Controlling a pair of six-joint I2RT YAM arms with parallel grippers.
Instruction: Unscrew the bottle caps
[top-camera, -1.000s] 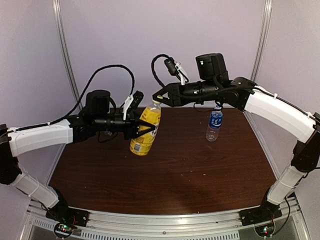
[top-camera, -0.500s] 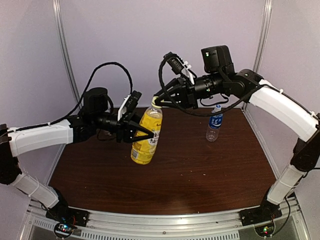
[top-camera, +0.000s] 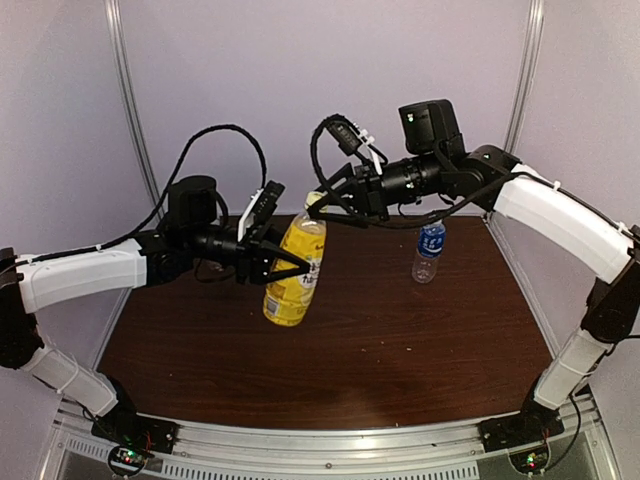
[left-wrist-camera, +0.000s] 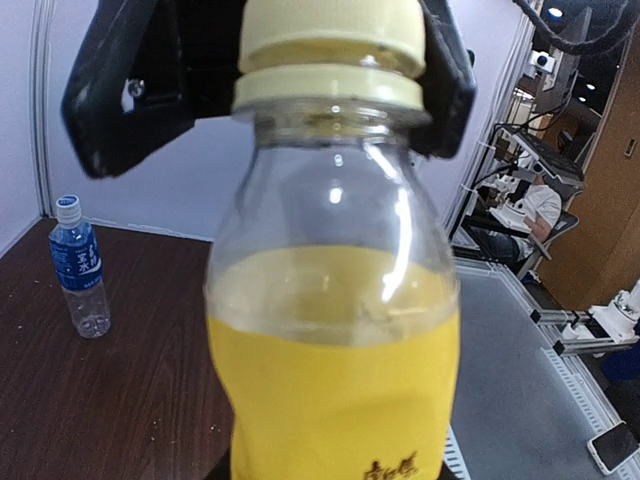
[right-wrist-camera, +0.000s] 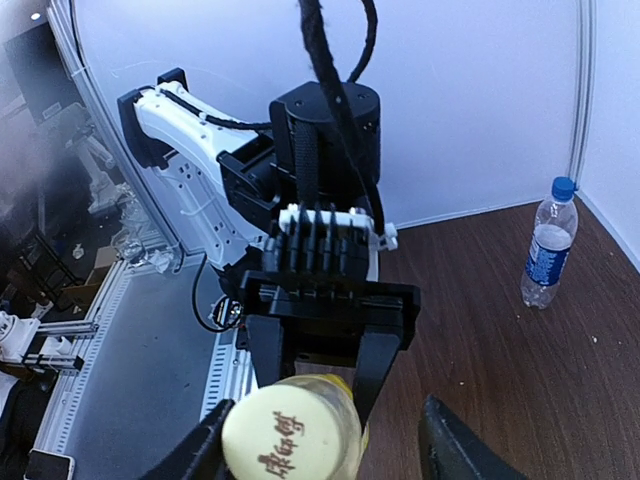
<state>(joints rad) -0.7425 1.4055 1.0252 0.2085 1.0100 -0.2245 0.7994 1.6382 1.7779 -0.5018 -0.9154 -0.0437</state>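
We see the L gripper (top-camera: 290, 262) closed on the body of the yellow bottle (top-camera: 295, 290), holding it in the air over the table (top-camera: 400, 340), a bit tilted, top toward the R arm. The yellow cap (right-wrist-camera: 290, 440) sits on the neck. The R gripper (top-camera: 320, 203) is at this cap w/ fingers parted, one each side; one finger is clearly apart from it. A small bottle (top-camera: 429, 252) w/ blue cap (right-wrist-camera: 563, 186) stands upright at the table's far right, well apart.
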